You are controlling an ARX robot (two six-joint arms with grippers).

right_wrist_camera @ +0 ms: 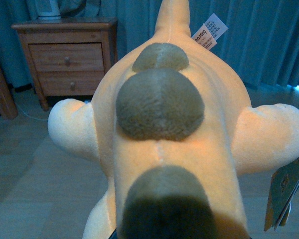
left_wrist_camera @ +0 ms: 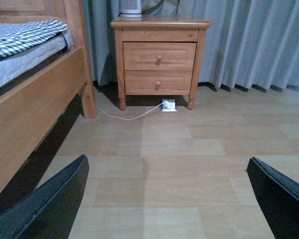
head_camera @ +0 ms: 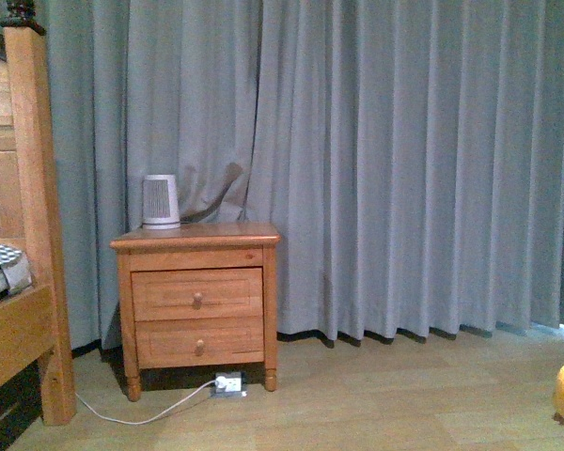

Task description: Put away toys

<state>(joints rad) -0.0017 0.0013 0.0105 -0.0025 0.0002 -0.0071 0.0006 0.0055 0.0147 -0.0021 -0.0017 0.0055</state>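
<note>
Filling the right wrist view, the plush toy (right_wrist_camera: 162, 149) is shown close up, well apart from the nightstand (right_wrist_camera: 67, 59); small letters resembling "nailong" are printed on its white tag (right_wrist_camera: 209, 31). The right gripper is holding the plush toy. The left gripper (left_wrist_camera: 168, 160) is spread wide above the floor (left_wrist_camera: 179, 144).
</note>
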